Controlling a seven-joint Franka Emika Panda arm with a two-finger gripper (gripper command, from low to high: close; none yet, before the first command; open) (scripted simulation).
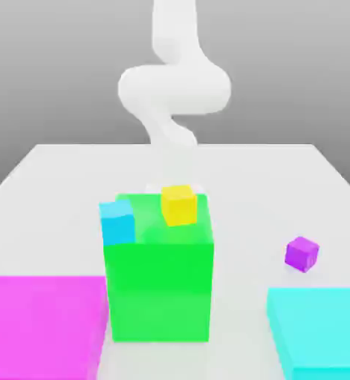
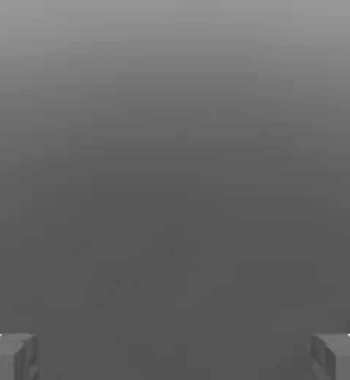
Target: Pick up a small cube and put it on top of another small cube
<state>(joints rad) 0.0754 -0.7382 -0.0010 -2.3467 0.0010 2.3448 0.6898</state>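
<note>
White bench point(image 1: 237, 174) is carrying purple cube point(image 1: 302, 254) at four o'clock; jaws point(image 2: 175, 358) are standing wide, empty, needing centring squarely over it before closing.

Cube point(image 1: 302, 254): small, plain purple; rests rotated on the table, near the cyan block point(image 1: 319, 326), behind it, not touching.

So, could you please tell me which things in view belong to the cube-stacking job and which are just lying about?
For the job:
- purple cube
- gripper
- yellow cube
- blue cube

Lying about:
- green block
- magenta slab
- cyan slab
</note>
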